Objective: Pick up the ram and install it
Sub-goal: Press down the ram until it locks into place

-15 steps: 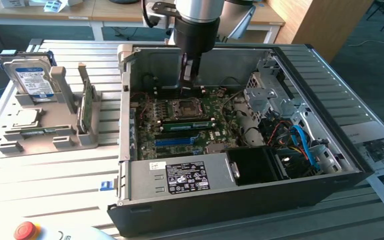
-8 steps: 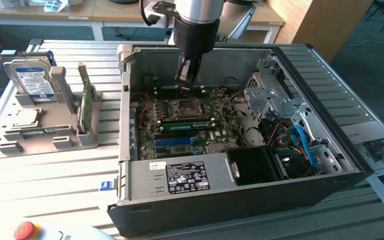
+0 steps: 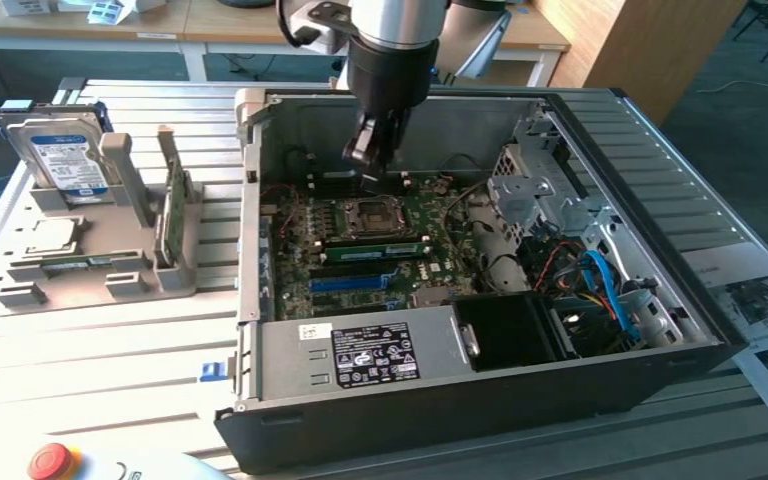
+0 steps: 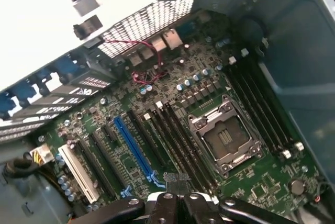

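Observation:
My gripper point(image 3: 371, 168) hangs inside the open computer case point(image 3: 257, 250), above the motherboard's far edge, just beyond the CPU socket point(image 3: 364, 215). In the wrist view its black fingers point(image 4: 166, 205) are pressed together, and I see nothing green between them, so the gripper point(image 4: 178, 200) is shut. A long narrow green stick, apparently the ram point(image 3: 377, 248), sits in a slot beside the socket on the near side. Looking down from the wrist, the long black memory slots point(image 4: 175, 137) run between the CPU socket point(image 4: 225, 137) and a blue slot point(image 4: 133, 148).
A grey holder point(image 3: 157, 275) at the exterior view's left carries an upright hard drive point(image 3: 64, 150) with a blue-white label, a standing green card point(image 3: 171, 205) and a thin green strip point(image 3: 84, 262) lying flat. The case walls, drive cage point(image 3: 544, 190) and cables point(image 3: 598, 285) hem in the motherboard.

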